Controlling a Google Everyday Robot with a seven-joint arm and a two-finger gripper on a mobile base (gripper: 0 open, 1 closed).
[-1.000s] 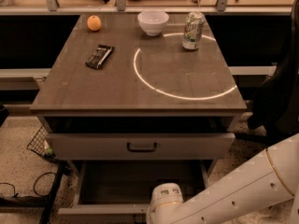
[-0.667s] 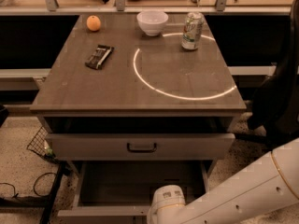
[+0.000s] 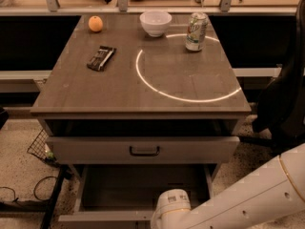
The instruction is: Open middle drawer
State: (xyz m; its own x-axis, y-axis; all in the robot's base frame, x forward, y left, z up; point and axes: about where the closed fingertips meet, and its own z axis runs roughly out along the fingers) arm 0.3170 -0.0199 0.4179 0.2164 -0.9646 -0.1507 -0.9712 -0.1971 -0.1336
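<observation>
An office-like workroom is being suggested by speckled floor (image 3: 19, 142), loose cable (image 3: 40, 190) and dark chair (image 3: 286, 104); the gripper is being cut off at the bottom edge.

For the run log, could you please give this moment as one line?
middle drawer: pulled out | gripper: out of view, past bottom edge | arm: lower right

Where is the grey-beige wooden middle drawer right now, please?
Camera view, bottom centre: the middle drawer stands pulled out under the grey-beige top drawer, with the gripper at its front edge.
</observation>
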